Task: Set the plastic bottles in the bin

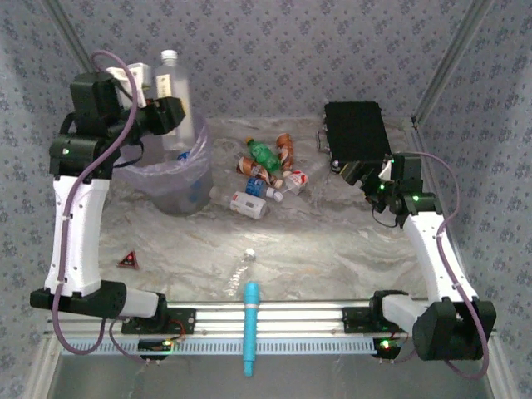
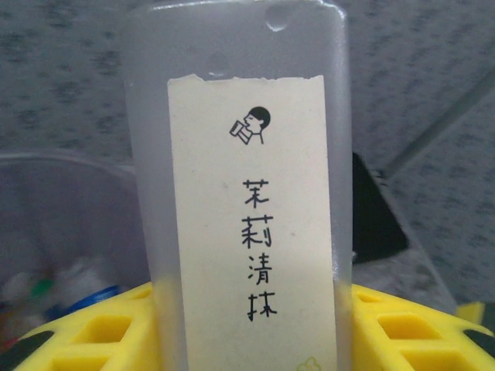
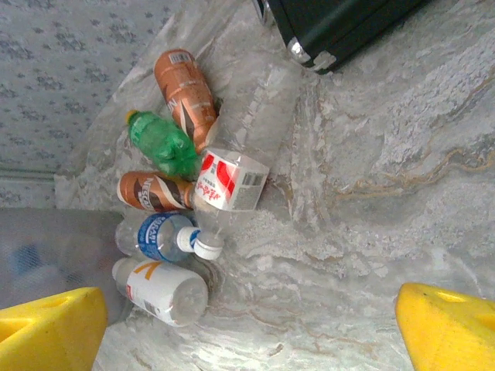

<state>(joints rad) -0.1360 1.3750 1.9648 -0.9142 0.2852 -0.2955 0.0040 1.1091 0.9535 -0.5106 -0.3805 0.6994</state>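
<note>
left pincer (image 1: 165,112) pinching the frosted white-label bottle (image 2: 247,216) low on its body, upright, above the bin (image 1: 174,199) near its far rim. step in hand looks like the drop: i'd centre it over the bag mouth before letting go, a tall bottle could tip off the rim. right pincer (image 3: 247,328) spread, empty, beside the black case on the worktop (image 3: 371,216). one clear bottle (image 1: 239,270) lies apart, near the arm bases

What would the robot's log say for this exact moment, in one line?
left gripper: shut on tall frosted plastic bottle, above round grey lavender-lined bin | right gripper: open, facing bottle pile | stage: release pending
</note>
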